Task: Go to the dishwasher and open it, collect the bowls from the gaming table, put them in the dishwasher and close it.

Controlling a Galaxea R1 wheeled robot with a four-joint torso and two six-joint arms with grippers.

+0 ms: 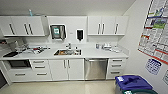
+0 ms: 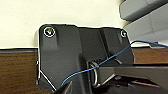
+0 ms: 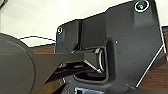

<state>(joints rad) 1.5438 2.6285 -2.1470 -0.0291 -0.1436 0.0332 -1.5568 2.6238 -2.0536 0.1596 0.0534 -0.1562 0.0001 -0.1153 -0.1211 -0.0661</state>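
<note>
The dishwasher [image 1: 95, 69] stands shut under the worktop [image 1: 100, 53], toward its right end, right of the sink [image 1: 67, 52]. Blue bin [image 1: 132, 83] near the right wall. I cannot tell the state of either of my tools.

The dishwasher [image 1: 95, 69] has a brushed steel front with a dull sheen. Around it, the cabinets [image 1: 66, 69] look smooth matt white, like the table [image 1: 100, 53]. The sink [image 1: 67, 52] is metal. The floor [image 1: 62, 87] is pale and glossy.
</note>
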